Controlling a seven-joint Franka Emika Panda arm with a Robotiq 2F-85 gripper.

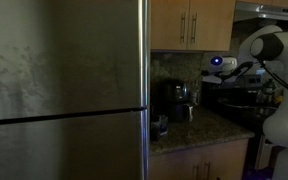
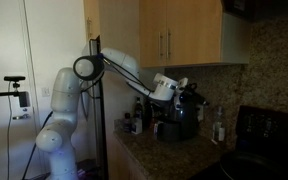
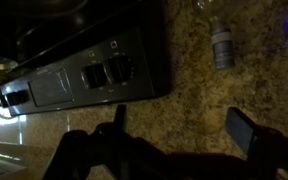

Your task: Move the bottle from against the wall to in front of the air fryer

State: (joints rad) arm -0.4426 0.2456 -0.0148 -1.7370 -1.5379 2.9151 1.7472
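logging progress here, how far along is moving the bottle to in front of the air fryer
Nothing looks done yet: the bottle stands by the wall, not in front of the air fryer. In hand: the hand hangs open and empty above the counter, the bottle ahead of it in the wrist view. Left: grasp it, carry it, set it down.

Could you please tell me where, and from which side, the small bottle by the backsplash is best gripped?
Probably at the labelled middle of the bottle, below its narrower cap. It appears to stand upright and looks slim enough for the open hand. Come in from the front, with one finger on either side, since the wall seems close behind it.
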